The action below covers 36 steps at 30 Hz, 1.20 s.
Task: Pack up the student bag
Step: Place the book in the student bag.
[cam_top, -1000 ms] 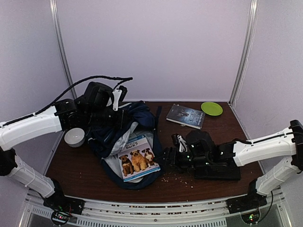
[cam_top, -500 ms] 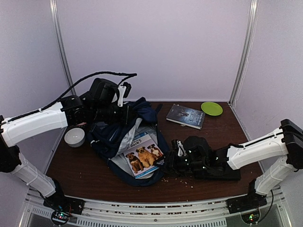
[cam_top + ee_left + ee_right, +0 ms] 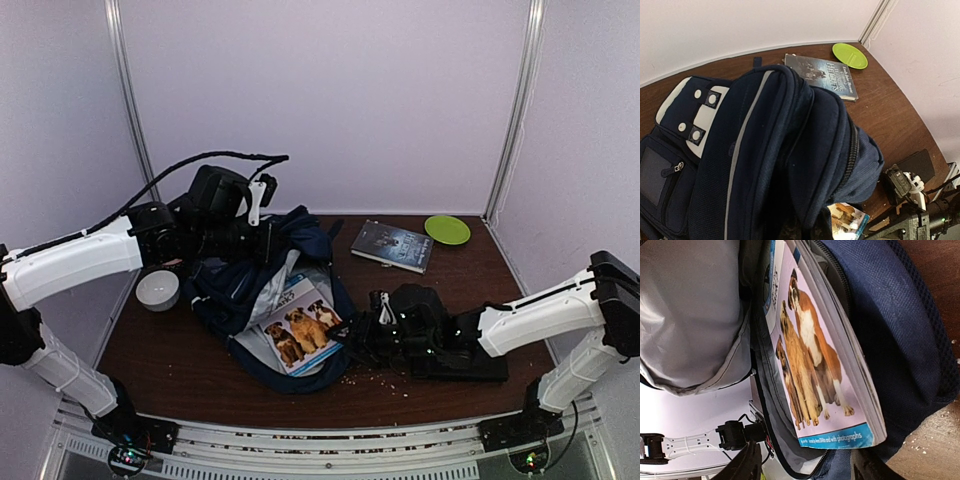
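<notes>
Bag (image 3: pixel 225 295) lies on the surface (image 3: pixel 180 365), mouth open, grey lining showing. Dog book (image 3: pixel 300 330) sits tilted, partly inside the mouth. Right gripper (image 3: pixel 352 345) is at the bag's right edge with its jaws part open, the book's near edge just ahead of the fingers (image 3: pixel 747 465). Left gripper (image 3: pixel 266 243) is at the bag's far top edge, where the fabric is bunched up. Its jaws are closed. Bowl (image 3: pixel 158 290) is just left of the bag. Dark book (image 3: pixel 392 245) and green plate (image 3: pixel 447 230) are behind-right of it, black case (image 3: pixel 480 365) to its right.
</notes>
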Each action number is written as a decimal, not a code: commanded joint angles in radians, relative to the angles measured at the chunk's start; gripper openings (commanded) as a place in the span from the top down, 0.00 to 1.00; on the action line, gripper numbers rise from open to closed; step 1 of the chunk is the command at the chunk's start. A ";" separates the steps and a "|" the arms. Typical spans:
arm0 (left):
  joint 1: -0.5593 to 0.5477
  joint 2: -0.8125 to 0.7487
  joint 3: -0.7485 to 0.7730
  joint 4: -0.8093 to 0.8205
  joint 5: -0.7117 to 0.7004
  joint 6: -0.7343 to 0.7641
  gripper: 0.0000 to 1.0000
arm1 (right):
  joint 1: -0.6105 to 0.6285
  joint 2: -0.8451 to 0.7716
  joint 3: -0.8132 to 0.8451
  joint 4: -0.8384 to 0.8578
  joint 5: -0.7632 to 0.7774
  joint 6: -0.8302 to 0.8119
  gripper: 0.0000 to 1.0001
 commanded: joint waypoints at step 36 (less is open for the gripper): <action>-0.018 -0.040 -0.022 0.236 0.012 -0.037 1.00 | -0.062 0.090 0.030 0.088 0.128 0.026 1.00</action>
